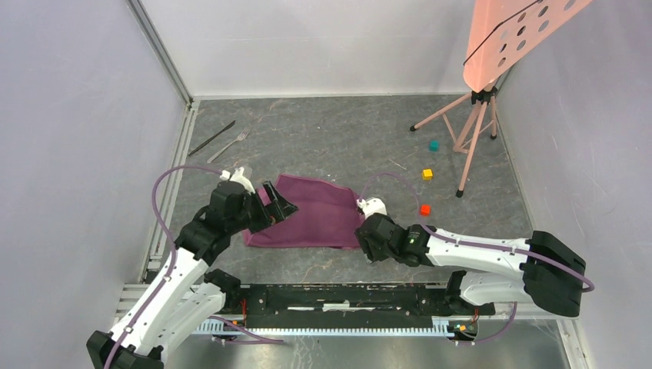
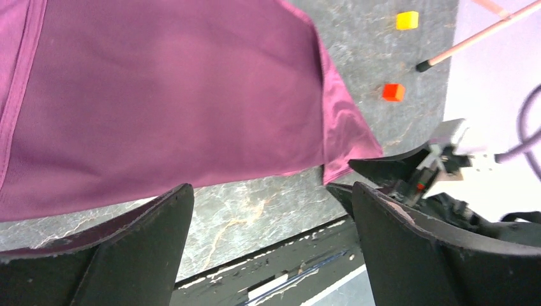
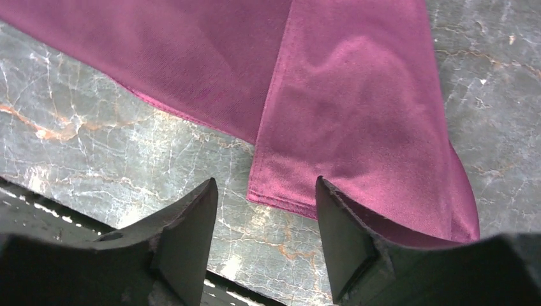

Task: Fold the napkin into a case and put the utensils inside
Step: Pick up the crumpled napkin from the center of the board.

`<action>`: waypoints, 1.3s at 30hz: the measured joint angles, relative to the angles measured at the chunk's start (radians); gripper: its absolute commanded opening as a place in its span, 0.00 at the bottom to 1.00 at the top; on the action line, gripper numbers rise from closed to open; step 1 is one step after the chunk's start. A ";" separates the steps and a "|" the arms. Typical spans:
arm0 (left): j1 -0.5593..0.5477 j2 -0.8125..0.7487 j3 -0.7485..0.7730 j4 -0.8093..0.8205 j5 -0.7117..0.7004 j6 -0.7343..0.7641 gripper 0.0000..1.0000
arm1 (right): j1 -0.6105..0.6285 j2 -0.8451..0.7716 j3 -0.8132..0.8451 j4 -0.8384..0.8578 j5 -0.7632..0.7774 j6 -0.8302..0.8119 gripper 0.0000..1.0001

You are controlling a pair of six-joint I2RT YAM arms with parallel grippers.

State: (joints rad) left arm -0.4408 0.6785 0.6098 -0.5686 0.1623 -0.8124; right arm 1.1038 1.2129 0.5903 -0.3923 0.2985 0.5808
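Note:
The plum-purple napkin lies partly folded on the grey table, with a flap turned over at its right end. It fills the upper left wrist view. My left gripper is open and empty over the napkin's left end, its fingers apart above bare table at the near edge. My right gripper is open and empty at the napkin's near right corner, one finger over the cloth edge. The dark knife and silver fork lie at the far left.
Small teal, yellow and orange cubes lie to the right of the napkin. A pink tripod with a perforated board stands at the far right. A black rail runs along the near edge. Walls enclose the table.

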 measured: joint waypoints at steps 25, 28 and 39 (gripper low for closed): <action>0.000 0.031 0.183 -0.113 -0.025 0.070 1.00 | 0.000 0.080 -0.058 0.108 0.122 0.166 0.00; 0.000 0.095 0.202 -0.147 -0.063 0.081 1.00 | 0.003 0.062 -0.070 0.115 0.128 0.132 0.00; 0.005 0.634 0.508 -0.248 -0.323 0.232 0.78 | 0.005 -0.176 -0.166 0.175 0.164 -0.097 0.00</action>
State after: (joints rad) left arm -0.4355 1.3128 1.1175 -0.8169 -0.1612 -0.5804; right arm 1.1091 1.0370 0.4248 -0.2173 0.4629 0.4835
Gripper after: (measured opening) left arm 0.860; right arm 0.010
